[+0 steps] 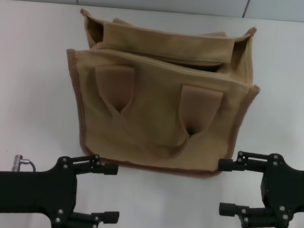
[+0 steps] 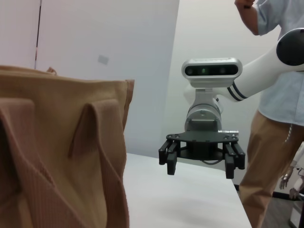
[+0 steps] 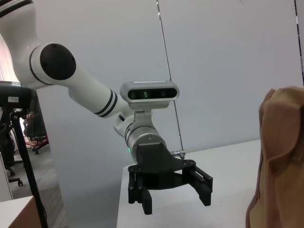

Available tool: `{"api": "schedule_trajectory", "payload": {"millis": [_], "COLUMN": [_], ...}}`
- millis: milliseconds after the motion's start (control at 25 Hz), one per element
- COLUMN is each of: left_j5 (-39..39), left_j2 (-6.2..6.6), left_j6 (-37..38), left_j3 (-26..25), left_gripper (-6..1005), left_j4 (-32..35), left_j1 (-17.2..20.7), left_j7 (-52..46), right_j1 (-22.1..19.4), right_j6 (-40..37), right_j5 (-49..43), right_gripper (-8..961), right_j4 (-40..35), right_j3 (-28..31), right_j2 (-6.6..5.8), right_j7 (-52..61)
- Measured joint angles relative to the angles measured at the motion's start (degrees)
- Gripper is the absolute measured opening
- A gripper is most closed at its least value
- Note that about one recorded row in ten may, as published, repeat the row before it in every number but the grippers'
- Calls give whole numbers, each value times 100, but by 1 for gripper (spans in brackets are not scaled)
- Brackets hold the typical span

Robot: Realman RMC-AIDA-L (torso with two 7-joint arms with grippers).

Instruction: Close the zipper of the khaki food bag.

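The khaki food bag (image 1: 160,101) stands upright in the middle of the white tabletop (image 1: 29,74), toward the far side, with its broad front panel facing the robot. One wide strap handle hangs down in a loop over that panel. The top of the bag gapes: the far flap stands up and a dark opening shows between it and the near edge on the right side. The zipper itself and its pull tab cannot be made out from any view.

The left gripper (image 1: 110,193) hovers at the near left, just in front of the bag's lower left corner, apart from the fabric. Its fingers (image 1: 106,169) are spread wide with nothing between them. The right gripper (image 1: 229,187) sits at the near right, close by the bag's lower right corner, its fingers (image 1: 226,164) likewise spread and holding nothing.

A person (image 2: 275,109) in a light shirt and tan trousers stands behind the right arm.
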Motion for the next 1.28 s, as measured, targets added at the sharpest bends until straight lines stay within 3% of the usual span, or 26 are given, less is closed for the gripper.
{"api": "schedule_trajectory", "payload": {"millis": [480,640,680,760,800,960,1120,1280], "left_j5": [-25,-34,-35,-38,-38,-44,-46,-58], "left_j2": [-6,18,30,83,83,102,101,9], "left_j6": [-62,-68,-69,-84,-84,-278,-625,-1330], "left_j3": [-63,-363,-507,-1275,-1275,-2612,-2834,-2846], "left_gripper": [843,843,843,843,842,842,842,842], "left_j4": [6,21,25,27,27,42,60,34], "left_j1": [6,46,66,148,148,178,111,-116], "left_j7": [2,2,4,10,10,14,-20,-38], "right_j1": [2,1,1,3,3,8,10,27], "right_j6": [35,99,99,123,123,172,221,233], "right_j5": [0,0,0,0,0,1,2,11], "right_gripper": [758,758,758,758,758,758,758,758], "right_j4": [99,175,175,253,253,415,446,526], "right_j3": [-2,-1,-1,19,19,60,61,63], "right_j2": [0,0,0,-1,-1,-1,0,-1], "right_j7": [-26,-44,-44,-83,-83,-285,-330,-388]}}
